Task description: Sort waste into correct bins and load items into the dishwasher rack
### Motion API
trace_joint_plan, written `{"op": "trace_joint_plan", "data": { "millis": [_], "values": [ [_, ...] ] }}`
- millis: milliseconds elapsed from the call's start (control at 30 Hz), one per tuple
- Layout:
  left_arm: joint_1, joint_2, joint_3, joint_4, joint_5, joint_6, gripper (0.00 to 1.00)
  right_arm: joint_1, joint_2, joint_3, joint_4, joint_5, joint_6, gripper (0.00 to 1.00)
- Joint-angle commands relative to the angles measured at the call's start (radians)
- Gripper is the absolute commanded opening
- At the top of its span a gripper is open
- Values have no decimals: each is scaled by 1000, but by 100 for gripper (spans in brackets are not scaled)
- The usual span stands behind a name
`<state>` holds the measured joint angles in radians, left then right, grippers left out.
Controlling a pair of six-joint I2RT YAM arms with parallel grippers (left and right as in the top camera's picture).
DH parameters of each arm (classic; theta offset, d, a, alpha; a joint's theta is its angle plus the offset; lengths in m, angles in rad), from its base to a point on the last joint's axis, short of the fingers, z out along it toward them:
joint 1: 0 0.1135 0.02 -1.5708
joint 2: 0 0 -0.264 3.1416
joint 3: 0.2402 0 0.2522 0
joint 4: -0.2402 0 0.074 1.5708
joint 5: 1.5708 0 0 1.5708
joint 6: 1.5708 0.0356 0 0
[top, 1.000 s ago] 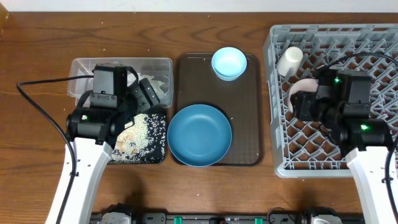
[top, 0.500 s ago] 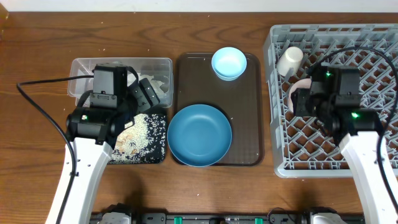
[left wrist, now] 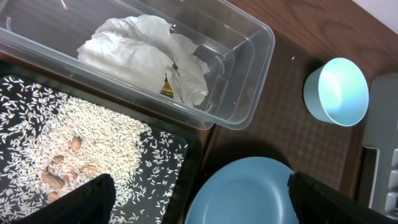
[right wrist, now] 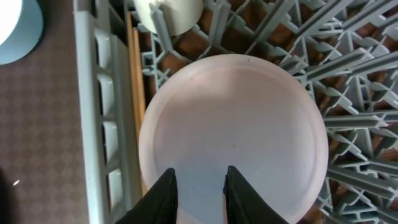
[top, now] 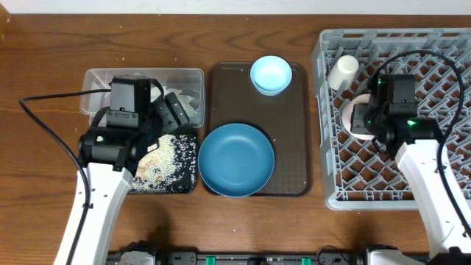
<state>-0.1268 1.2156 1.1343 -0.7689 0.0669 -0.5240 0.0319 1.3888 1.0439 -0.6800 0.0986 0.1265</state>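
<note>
dark wood counter (top: 44,44) runs under everything, and the grey dishwasher rack (top: 441,51) fills its right end, its pegs there to prop crockery on edge. the brown serving tray (top: 294,147) lies in the middle as a staging spot and carries the large deep-blue bowl (top: 235,160) at its near end, not yet loaded. to the left sit the two bins, touching: the clear tub (top: 96,77) at the back for dry rubbish and the black tray (top: 190,185) in front for food scraps. the small light-blue bowl (top: 271,74) waits at the serving tray's far edge. the pink-rimmed bowl (right wrist: 233,137) is in the rack, tilted among the pegs near the left wall, with the white cup (top: 343,72) lying just behind it. crumpled tissue (left wrist: 143,53) and the yellow-green wrapper (left wrist: 166,87) are in the tub, and the rice (top: 173,151) is heaped in the black tray. the left arm reaches over the bins, its tool (left wrist: 199,186) spread wide with nothing in it. the right arm bends over the rack's left side, its tool (right wrist: 200,186) drawn narrow over the pink-rimmed bowl's near edge. i cannot tell whether it pinches the rim.
</note>
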Motion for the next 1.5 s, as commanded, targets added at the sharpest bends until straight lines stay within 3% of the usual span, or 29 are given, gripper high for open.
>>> {"op": "trace_joint_plan", "data": {
  "millis": [0, 700, 933, 1333, 1467],
  "values": [
    [3, -7, 22, 0, -19, 3, 91, -7, 27, -3, -2, 31, 19, 24],
    [3, -7, 22, 0, -19, 2, 91, -7, -53, 40, -24, 0, 16, 25],
    [3, -7, 22, 0, -19, 2, 91, -26, -7, 39, -66, 90, 16, 25],
    [3, -7, 22, 0, -19, 2, 91, -100, 112, 34, -17, 67, 26, 25],
    [3, -7, 22, 0, -19, 2, 91, -95, 86, 44, -13, 51, 21, 30]
  ]
}}
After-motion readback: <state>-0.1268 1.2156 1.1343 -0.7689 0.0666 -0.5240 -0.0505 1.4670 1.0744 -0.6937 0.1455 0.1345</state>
